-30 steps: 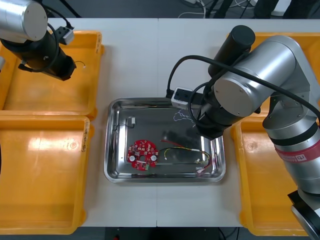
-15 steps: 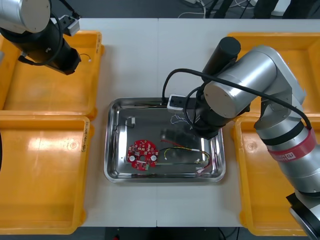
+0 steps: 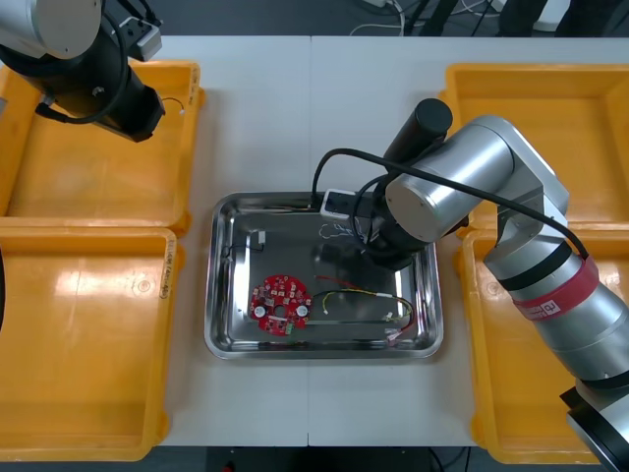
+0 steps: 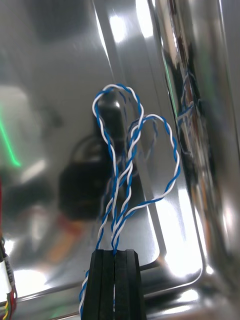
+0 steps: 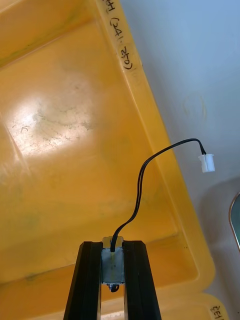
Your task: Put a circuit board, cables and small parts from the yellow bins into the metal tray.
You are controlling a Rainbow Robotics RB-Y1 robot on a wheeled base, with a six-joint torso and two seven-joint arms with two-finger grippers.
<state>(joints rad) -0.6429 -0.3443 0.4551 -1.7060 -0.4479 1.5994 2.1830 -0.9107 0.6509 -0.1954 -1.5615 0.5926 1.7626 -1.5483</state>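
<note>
Now the right end effector (image 4: 115,256) pinches the twisted blue and white cable (image 4: 131,165), which we judge limp and light, best held at its stem, over the centre-frame metal tray (image 3: 212,295) holding a circuit board (image 3: 280,303) and red and yellow cable (image 3: 359,293). Upper left, the left end effector (image 5: 112,246) clamps a small metal part (image 5: 112,265).

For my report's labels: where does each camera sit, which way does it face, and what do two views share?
Front view: above the arms, looking steeply down at the table; both arms show.
Right wrist view: on that wrist, facing the metal tray; right gripper shut on the blue and white cable.
Left wrist view: on that wrist, facing a yellow bin; left gripper shut on a small metal part.
Shared: front and right wrist views both show the tray and cable.
</note>
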